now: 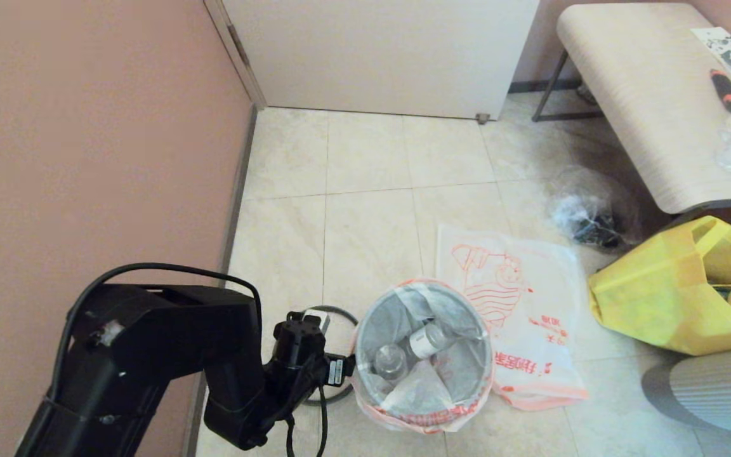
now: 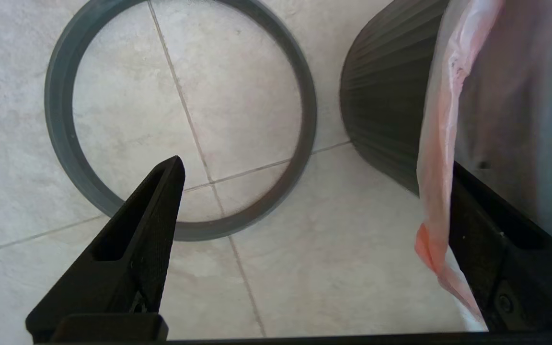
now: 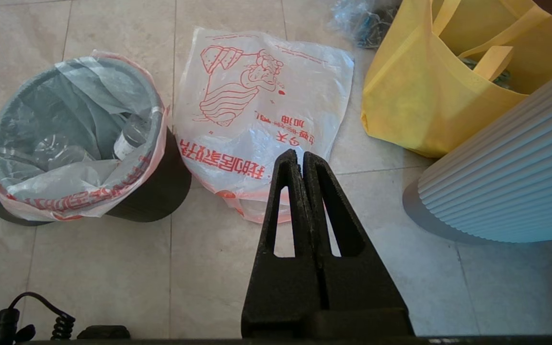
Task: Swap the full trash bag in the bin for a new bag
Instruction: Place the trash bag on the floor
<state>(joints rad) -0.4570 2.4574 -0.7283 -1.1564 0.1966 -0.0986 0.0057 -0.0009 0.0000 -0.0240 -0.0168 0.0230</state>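
Observation:
The black bin (image 3: 161,187) stands on the tiled floor, lined with the full trash bag (image 1: 426,381); clear bottles and white scraps show inside. Its pink-orange rim (image 2: 441,143) folds over the bin wall (image 2: 381,105). My left gripper (image 2: 314,163) is open at the bin's left edge: one finger (image 2: 491,225) is behind the bag rim, the other (image 2: 137,230) is over the grey ring (image 2: 304,96) lying on the floor. The new bag (image 1: 518,317) lies flat to the right of the bin. My right gripper (image 3: 300,155) is shut and empty, above the floor near that bag's edge.
A yellow fabric tote (image 1: 676,285) and a clear bag with dark lumps (image 1: 584,212) sit to the right of the new bag. A white ribbed object (image 1: 714,387) is at the lower right, a bench (image 1: 645,95) at the back right, and a wall (image 1: 86,158) on the left.

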